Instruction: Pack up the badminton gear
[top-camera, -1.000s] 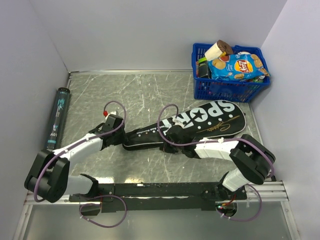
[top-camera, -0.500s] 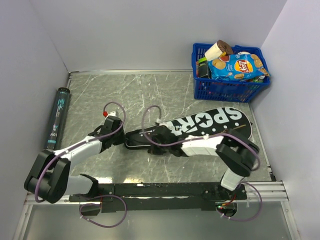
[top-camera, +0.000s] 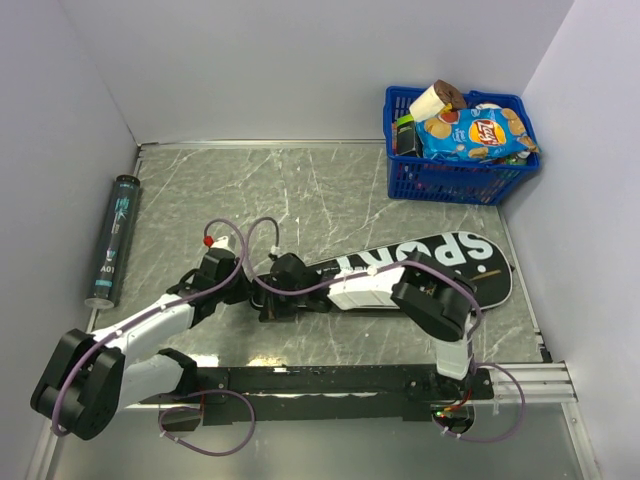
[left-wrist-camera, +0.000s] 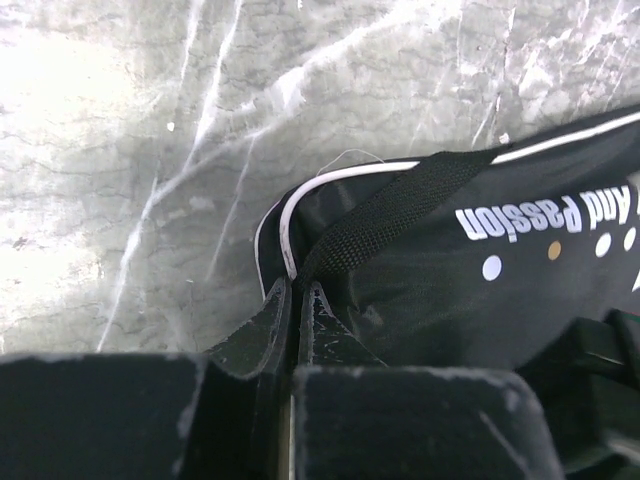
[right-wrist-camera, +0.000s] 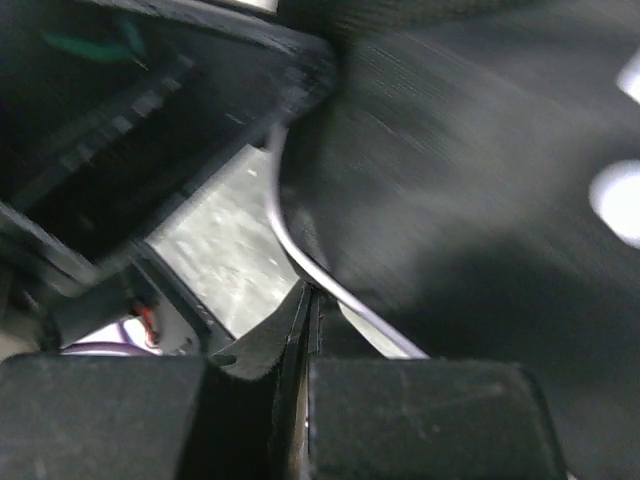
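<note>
The black "SPORT" cover (top-camera: 440, 262) lies flat across the middle of the table, wide end to the right, narrow end to the left. At the narrow end my left gripper (top-camera: 243, 290) is shut on the end of the cover's black webbing strap (left-wrist-camera: 400, 205); the jaws (left-wrist-camera: 297, 283) pinch it beside the white piping. My right gripper (top-camera: 275, 295) sits right next to it on the same end, jaws (right-wrist-camera: 313, 290) shut on the cover's (right-wrist-camera: 480, 180) edge at the piping. The long black tube (top-camera: 112, 240) with teal print lies along the left wall, apart from both arms.
A blue plastic basket (top-camera: 455, 180) of snack packets stands in the back right corner. Grey walls close in the table on the left, back and right. A black rail (top-camera: 320, 380) with the arm bases runs along the near edge.
My right gripper has slid left along the cover to its narrow end. The cover has swung so its wide end lies further right. My left gripper has closed on the strap.
</note>
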